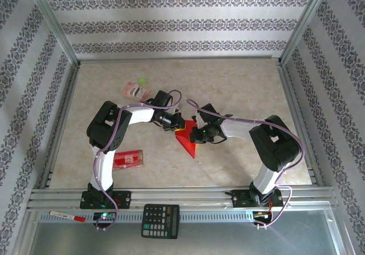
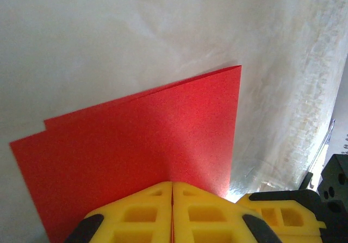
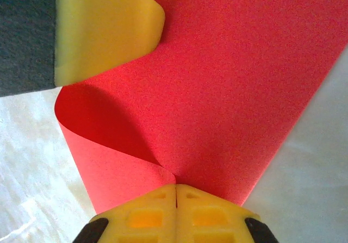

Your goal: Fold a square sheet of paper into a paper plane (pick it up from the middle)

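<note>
The left pincer point(image 2: 172, 184) is closed: its two yellow fingers point(image 2: 136, 216) press together, and the edge of the red sheet of paper point(image 2: 147, 139) goes in between them. The right pincer point(image 3: 176, 186) is closed in the same way and grips the sheet point(image 3: 234, 91) at a place where the paper curls up into a soft roll on the left side. Just beyond this roll, one yellow finger point(image 3: 103, 31) of the other arm lies against the paper.

In the left wrist view the sheet is folded, with two layers whose edges do not match exactly. It spreads away from the fingers over the pale desk point(image 2: 109, 36).

From above, a black calculator point(image 1: 160, 221) and a red and white pen point(image 1: 67, 215) lie at the near rail. Further in, a small red packet point(image 1: 128, 159) lies beside the left arm. In the middle of the desk point(image 1: 251, 89), the left pincer point(image 1: 174, 122) and the right pincer point(image 1: 197, 134) meet over the sheet point(image 1: 187, 142), which shows as a red triangle pointing to the near edge. Behind them lies a pink packet point(image 1: 136, 88).
</note>
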